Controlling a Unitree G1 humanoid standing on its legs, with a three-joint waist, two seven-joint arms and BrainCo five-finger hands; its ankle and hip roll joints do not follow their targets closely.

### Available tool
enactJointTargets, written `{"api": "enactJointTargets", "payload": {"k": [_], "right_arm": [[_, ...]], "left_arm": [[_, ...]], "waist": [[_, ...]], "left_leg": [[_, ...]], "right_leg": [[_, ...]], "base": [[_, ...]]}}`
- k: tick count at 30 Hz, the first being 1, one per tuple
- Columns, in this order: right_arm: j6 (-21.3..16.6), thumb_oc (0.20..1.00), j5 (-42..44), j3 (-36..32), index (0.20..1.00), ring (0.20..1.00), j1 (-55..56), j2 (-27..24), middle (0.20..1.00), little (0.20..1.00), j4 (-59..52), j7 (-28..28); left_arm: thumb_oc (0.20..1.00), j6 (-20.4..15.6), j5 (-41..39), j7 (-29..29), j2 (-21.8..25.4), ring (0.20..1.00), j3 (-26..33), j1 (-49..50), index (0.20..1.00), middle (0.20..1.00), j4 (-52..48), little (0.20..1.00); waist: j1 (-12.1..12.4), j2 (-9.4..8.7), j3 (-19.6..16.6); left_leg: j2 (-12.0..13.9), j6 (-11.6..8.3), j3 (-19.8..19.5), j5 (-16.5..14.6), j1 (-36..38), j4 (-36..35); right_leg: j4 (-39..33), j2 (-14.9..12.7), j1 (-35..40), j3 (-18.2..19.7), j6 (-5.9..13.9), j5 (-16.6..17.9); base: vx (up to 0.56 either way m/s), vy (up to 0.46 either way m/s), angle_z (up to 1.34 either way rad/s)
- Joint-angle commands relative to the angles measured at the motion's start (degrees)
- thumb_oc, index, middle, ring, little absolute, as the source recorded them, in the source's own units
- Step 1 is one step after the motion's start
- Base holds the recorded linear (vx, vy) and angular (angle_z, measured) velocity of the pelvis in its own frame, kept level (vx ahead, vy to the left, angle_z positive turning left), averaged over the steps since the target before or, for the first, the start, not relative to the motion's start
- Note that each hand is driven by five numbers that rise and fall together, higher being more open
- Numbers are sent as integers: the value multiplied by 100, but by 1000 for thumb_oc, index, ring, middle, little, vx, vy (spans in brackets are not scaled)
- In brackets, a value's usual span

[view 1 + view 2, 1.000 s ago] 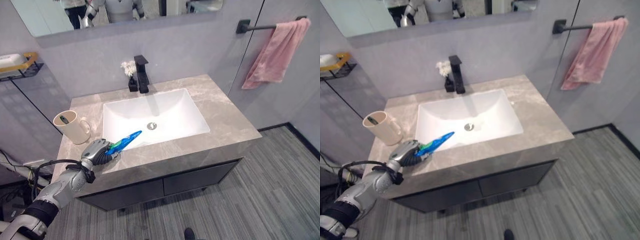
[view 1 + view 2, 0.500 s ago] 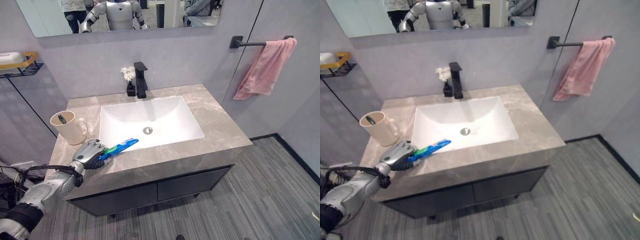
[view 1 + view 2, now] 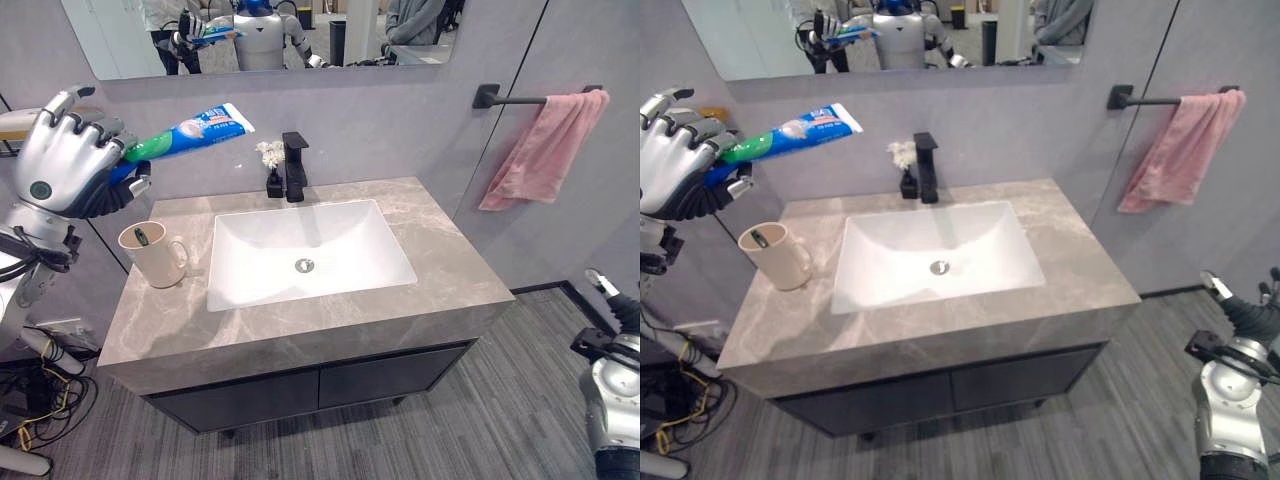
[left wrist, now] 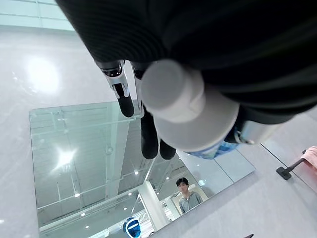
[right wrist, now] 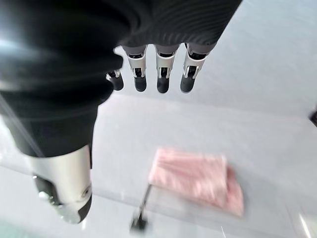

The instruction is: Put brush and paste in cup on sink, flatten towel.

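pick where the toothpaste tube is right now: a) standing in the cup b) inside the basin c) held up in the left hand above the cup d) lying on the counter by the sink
c: the left hand is curled round the toothpaste tube, holding it raised near the mirror, well above the cup standing on the counter.

- The basin sits in the middle of the counter.
- The faucet stands at the basin's 12 o'clock, a small vase just beside it at 11.
- The cup stands on the counter at the basin's 9 o'clock, with a brush in it.
- The towel hangs on a wall bar at 2 o'clock.
- The mirror is on the wall behind the faucet.
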Motion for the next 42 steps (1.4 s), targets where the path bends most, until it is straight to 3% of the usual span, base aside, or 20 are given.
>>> {"api": "enactJointTargets", "payload": {"k": [1,2,5,6,8,14,16,22,26,31,42], "right_arm": [[-155,1000,12,352,1000,1000,-353,-316,1000,1000,-400,648],[-74,1000,158,678,1000,1000,-445,-509,1000,1000,-781,1101],[-23,1000,1109,1428,1000,1000,-984,-608,1000,1000,-920,1763],[-29,1000,1154,1437,1000,1000,-1025,-621,1000,1000,-879,1792],[182,1000,1960,2280,1000,1000,-1662,-556,1000,1000,-741,2142],[311,1000,2558,3364,1000,1000,-2868,-157,1000,1000,-796,2264],[295,1000,2850,3821,1000,1000,-3377,288,1000,1000,-860,2326],[350,1000,3326,4513,1000,1000,-4090,903,1000,1000,-823,2545],[137,1000,4050,4689,1000,1000,-4425,1519,1000,1000,-586,2702],[-140,1000,4156,4604,1000,1000,-4787,1859,1000,1000,-451,2645],[-629,1000,4180,4433,1000,1000,-5464,2162,1000,1000,-484,2409]], "left_arm": [[200,375,-338,102,18,200,183,-941,200,200,237,200],[200,334,-460,16,-4,200,148,-1053,200,200,196,200],[200,277,-682,-57,-128,200,-65,-1338,200,200,151,200],[200,277,-691,-58,-116,200,-93,-1381,200,200,177,200],[200,278,-888,-118,-162,200,-440,-1708,200,200,241,200],[200,270,-1154,-177,-324,200,-1037,-2282,200,200,237,200],[200,223,-1270,-183,-504,200,-1277,-2499,200,200,115,200],[200,47,-1339,-169,-730,200,-1576,-2619,200,200,-264,200],[200,-91,-1300,-121,-904,200,-1877,-2773,200,200,-371,200],[200,-206,-1254,-96,-1016,200,-2150,-2887,200,200,-421,200],[200,-508,-1365,-195,-1103,200,-2603,-2984,200,200,-642,200]], "waist": [[-104,-154,-73],[-75,-176,-81],[-7,-193,-81],[-10,-196,-72],[79,-215,-66],[222,-200,-29],[311,-175,0],[451,-158,40],[550,-160,32],[617,-172,11],[660,-206,-75]], "left_leg": [[64,-258,-450,-94,92,32],[70,-264,-431,-77,90,32],[69,-274,-411,-40,72,32],[69,-274,-410,-40,70,32],[70,-283,-404,-8,54,32],[51,-286,-424,38,13,32],[45,-282,-462,65,-30,32],[25,-276,-526,91,-91,32],[16,-276,-599,107,-153,32],[-2,-270,-656,114,-194,32],[-29,-257,-675,104,-196,32]], "right_leg": [[41,-362,117,-172,343,426],[41,-365,113,-175,338,430],[41,-370,94,-180,329,442],[41,-370,92,-179,328,441],[41,-382,86,-187,316,460],[41,-407,85,-234,309,461],[41,-427,72,-272,305,456],[41,-463,62,-349,304,441],[41,-494,70,-439,303,426],[41,-517,75,-499,308,411],[41,-540,84,-502,319,426]], "base": [[-18,-4,-5],[-21,-6,-4],[-10,-2,-1],[0,0,0],[0,0,0],[-2,0,1],[-1,2,5],[4,0,6],[17,-4,15],[10,-3,6],[4,-1,2]]}}
